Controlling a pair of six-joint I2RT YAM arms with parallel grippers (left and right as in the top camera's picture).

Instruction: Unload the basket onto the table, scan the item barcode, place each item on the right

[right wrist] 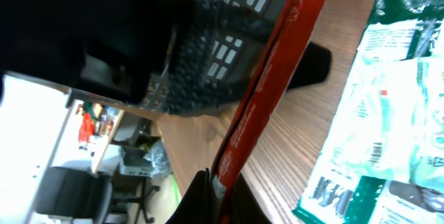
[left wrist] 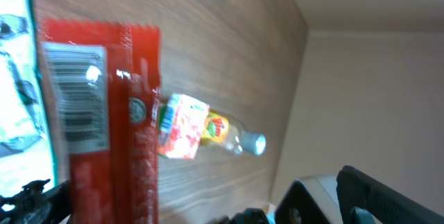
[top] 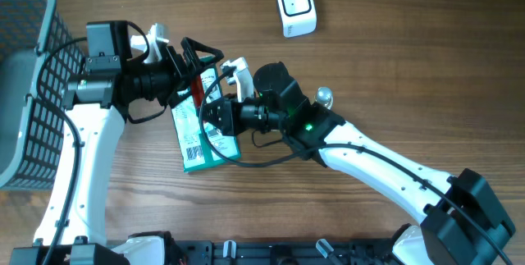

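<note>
The right gripper (right wrist: 218, 186) is clamped on a thin edge of the red packet (right wrist: 270, 85), which is held between it and the wide-open left gripper (top: 197, 61). So narrow a pinch may let the limp packet sag or slip on the way to the scanner (top: 295, 6), well beyond the right gripper on the desk (top: 394, 68), turning its barcode (left wrist: 76, 99) away. The left gripper, close beside the packet, could also snag it.
</note>
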